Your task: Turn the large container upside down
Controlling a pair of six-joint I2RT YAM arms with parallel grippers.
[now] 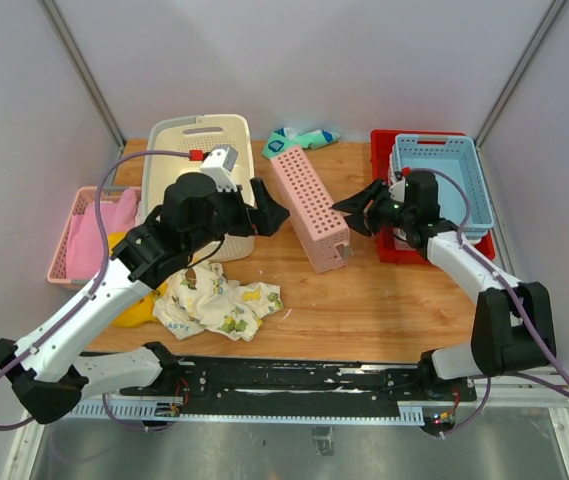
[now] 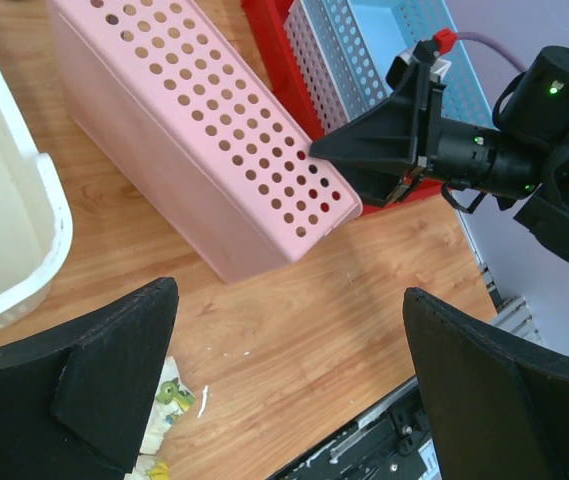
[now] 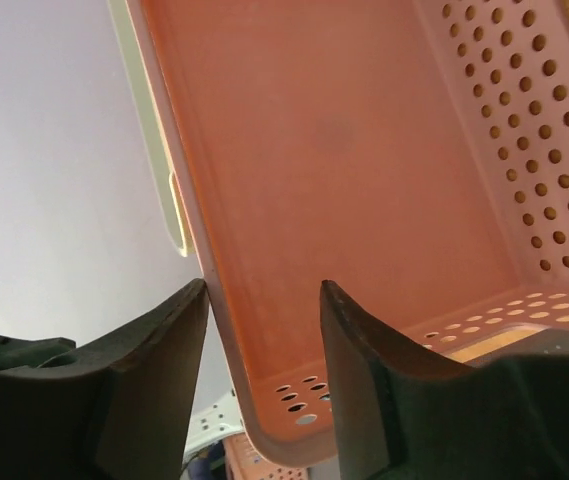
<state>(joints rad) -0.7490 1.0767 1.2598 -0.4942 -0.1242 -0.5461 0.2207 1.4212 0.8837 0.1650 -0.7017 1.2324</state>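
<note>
The large container [image 1: 199,150] is a pink perforated basket lying on its side in the middle of the table. A cream-beige tub stands open side up at the back left of the table. Its rim shows at the left of the left wrist view [image 2: 9,230] and as a pale strip in the right wrist view [image 3: 154,120]. My left gripper [image 1: 274,212] is open and empty [image 2: 289,300], hovering just right of the tub above the bare wood. My right gripper [image 1: 349,210] is open [image 3: 264,290], its jaws either side of the rim of the large container.
A red tray [image 1: 384,245] holding a blue lattice basket [image 1: 444,170] stands at the right. A pink basket with pink cloth [image 1: 69,235] sits at the far left. A patterned cloth [image 1: 214,300] and a yellow item [image 1: 129,305] lie in front; a teal item [image 1: 299,138] lies at the back.
</note>
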